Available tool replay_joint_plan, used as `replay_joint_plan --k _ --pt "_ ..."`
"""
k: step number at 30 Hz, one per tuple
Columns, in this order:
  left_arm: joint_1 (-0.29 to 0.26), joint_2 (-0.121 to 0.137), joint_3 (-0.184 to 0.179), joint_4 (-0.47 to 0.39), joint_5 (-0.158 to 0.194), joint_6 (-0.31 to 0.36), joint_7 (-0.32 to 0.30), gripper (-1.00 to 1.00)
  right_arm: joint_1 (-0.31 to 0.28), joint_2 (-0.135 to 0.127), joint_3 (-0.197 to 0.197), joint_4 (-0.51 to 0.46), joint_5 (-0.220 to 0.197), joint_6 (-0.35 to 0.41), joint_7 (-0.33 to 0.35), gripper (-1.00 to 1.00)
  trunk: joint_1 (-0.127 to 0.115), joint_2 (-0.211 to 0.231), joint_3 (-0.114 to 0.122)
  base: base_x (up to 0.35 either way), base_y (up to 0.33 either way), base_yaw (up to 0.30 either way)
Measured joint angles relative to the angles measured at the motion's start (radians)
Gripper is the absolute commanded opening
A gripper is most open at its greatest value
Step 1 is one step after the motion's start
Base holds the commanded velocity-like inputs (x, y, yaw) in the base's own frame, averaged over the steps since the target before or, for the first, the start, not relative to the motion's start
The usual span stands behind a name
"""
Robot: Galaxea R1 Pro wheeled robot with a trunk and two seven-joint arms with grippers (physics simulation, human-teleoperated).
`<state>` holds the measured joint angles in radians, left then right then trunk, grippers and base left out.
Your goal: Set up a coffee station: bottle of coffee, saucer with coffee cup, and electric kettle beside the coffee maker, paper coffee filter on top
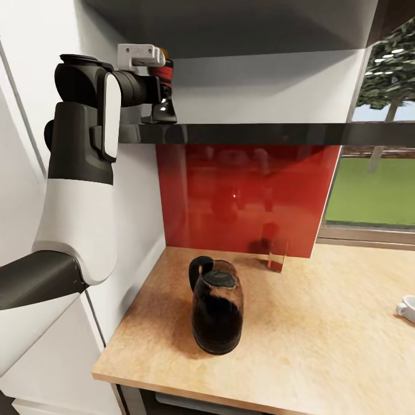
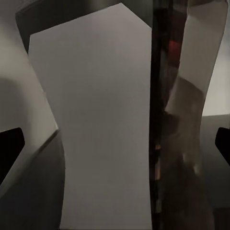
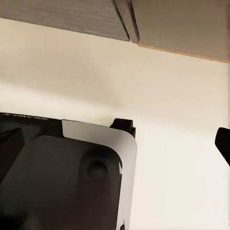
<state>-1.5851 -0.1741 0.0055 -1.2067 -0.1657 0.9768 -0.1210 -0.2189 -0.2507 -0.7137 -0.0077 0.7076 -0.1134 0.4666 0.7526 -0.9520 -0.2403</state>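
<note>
Head view presents the kitchen countertop (image 1: 323, 323), the largest item, a light wood-grain slab running along the wall below a red glossy backsplash (image 1: 242, 196). Above it the kitchen shelf (image 1: 259, 134) projects from the wall as a dark, reflective slab at roughly the height of the raised arm.

The left arm (image 1: 80, 190) rises from the lower left and bends so that its forearm reaches level over the shelf edge; this posture appears chosen to bring the tool in sideways at shelf height. The left gripper (image 1: 163, 98) sits at the near left end of the shelf, against the bottle of coffee (image 1: 163, 72), of which a dark body with a red band and a trace of yellow cap are visible behind the wrist housing. The fingers are apart, not clamped on the bottle: the head view hides the tips, but the left wrist view shows the bottle up close between them. The right arm's pincer is likewise open, and empty, in its wrist view.

On the countertop, the electric kettle (image 1: 217, 311) stands upright near the front left corner, handle toward the wall, dark in its lower body. A small glass (image 1: 278, 255) stands against the backsplash. The coffee cup (image 1: 407, 308) is cut by the right edge, well apart from the kettle.

Judgement: the bottle transfer is the step in hand; the bottle is still on the shelf.
</note>
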Motion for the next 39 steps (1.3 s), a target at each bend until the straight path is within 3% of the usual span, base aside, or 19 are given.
replay_joint_plan --k 27,28,39 --pt "0.000 0.000 0.000 0.003 0.000 0.000 0.000 1.00 0.000 -0.001 0.000 0.000 0.000 0.000 0.000 1.00 0.000 0.000 0.000 0.026 -0.004 0.000" --pt "0.000 0.000 0.000 0.003 0.000 0.000 0.000 -1.00 0.000 -0.001 0.000 0.000 0.000 0.000 0.000 1.00 0.000 0.000 0.000 0.000 0.000 0.000" --pt "0.000 0.000 0.000 0.002 0.001 0.000 0.001 -1.00 0.000 -0.001 0.000 0.000 0.000 0.000 0.000 1.00 0.000 0.000 0.000 0.000 0.000 0.000"
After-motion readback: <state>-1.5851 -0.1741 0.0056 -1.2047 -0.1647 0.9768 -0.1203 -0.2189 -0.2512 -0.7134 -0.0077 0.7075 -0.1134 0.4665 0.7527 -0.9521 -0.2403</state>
